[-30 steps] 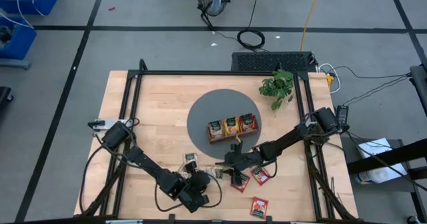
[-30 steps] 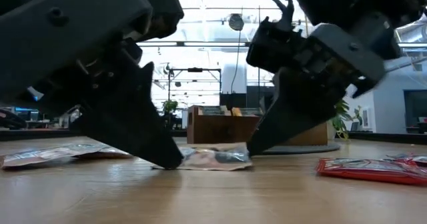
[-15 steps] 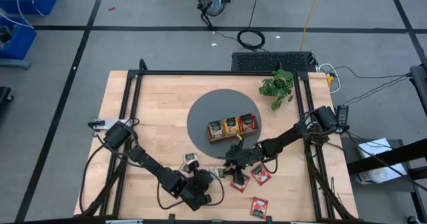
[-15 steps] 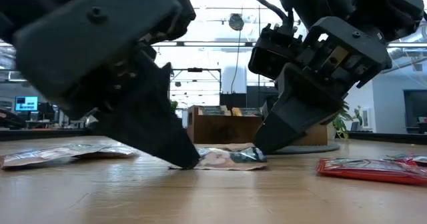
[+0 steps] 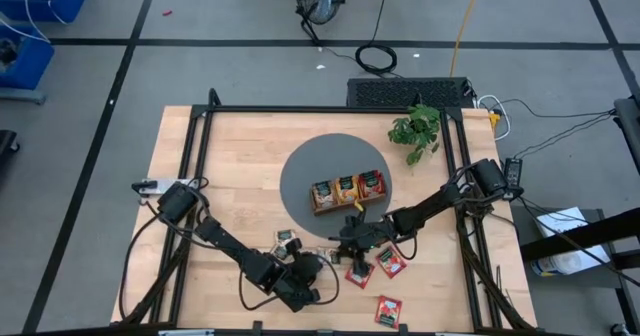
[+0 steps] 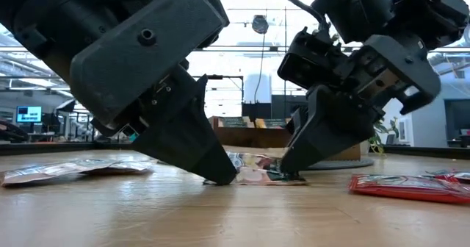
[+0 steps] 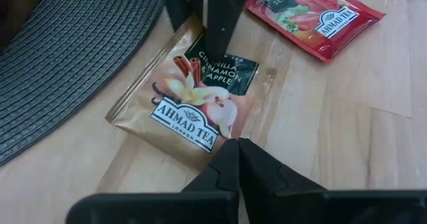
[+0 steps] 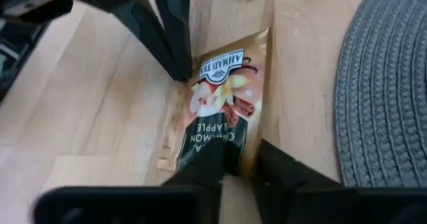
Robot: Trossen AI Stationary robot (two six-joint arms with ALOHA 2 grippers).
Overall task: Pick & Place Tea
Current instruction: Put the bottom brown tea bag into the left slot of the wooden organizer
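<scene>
A pale tan tea sachet [image 7: 193, 101] lies on the wooden table [image 5: 230, 176] between my two grippers, near the table's front. My left gripper [image 7: 237, 147] is shut, its tip at the sachet's white-printed end. My right gripper [image 8: 241, 165] is shut on the opposite end, by the dark green label. Red sachets [image 5: 390, 264] lie to the right. A brown wooden tray [image 5: 347, 191] with sachets in its three compartments stands on a round grey mat [image 5: 300, 171]. My left gripper's shut fingertips [image 7: 233, 151] touch the sachet's white-printed end edge [image 7: 217, 141], slanting down from the table's left and near side. That end stays on the table. My right gripper pinches the sachet's dark-label end [image 8: 223, 147] between its two fingers, slanting down from the table's right. That end is still down on the wood [image 6: 253, 159].
A small green plant [image 5: 415, 131] stands at the back right. More sachets [image 5: 285, 241] lie left of the held one, and a red one [image 5: 388, 309] lies near the front edge. A black frame [image 5: 200, 156] borders the table's left, right and back.
My right gripper has shut on the sachet's label end. In the low view that end is still down on the table, and the other end stays down against my left gripper's tip. The sachet and the left fingertip have crept a little toward the right gripper.
</scene>
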